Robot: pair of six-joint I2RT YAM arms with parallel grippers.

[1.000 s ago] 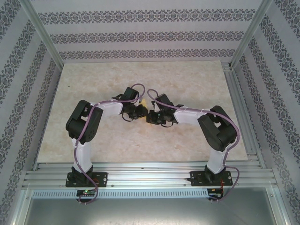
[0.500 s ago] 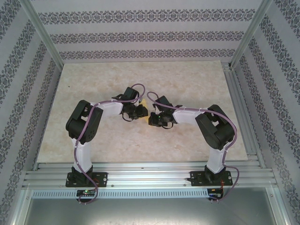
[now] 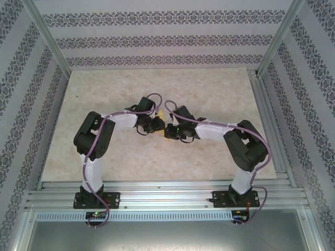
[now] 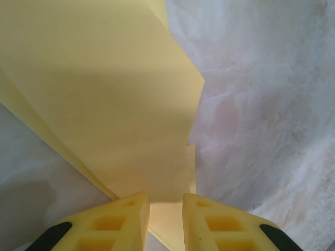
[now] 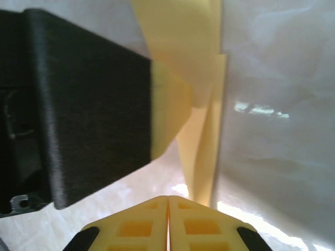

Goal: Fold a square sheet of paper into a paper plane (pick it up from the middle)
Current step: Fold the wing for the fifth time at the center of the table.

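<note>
The square sheet of paper (image 4: 120,104) is pale yellow and folded into layered flaps with a long crease; I cannot tell whether it has the paper plane's shape. In the top view only a yellow sliver of the paper (image 3: 167,116) shows between the two wrists at mid-table. My left gripper (image 4: 166,201) stands narrowly open, the paper running under and between its fingertips. My right gripper (image 5: 168,198) is shut with nothing in it. A folded edge of the paper (image 5: 204,151) stands just beyond its tip. The left gripper's black body (image 5: 89,104) sits close on the left, one yellow finger (image 5: 170,104) against the paper.
Both grippers, left (image 3: 158,124) and right (image 3: 168,130), nearly touch at the middle of the beige marble-look tabletop (image 3: 209,89). Aluminium rails (image 3: 267,120) frame the table on the right and at the near edge. Patterned walls enclose the back and sides.
The right arm's elbow has swung outward to the right while its gripper stayed beside the paper. The left arm has barely moved and its jaws have narrowed slightly.
</note>
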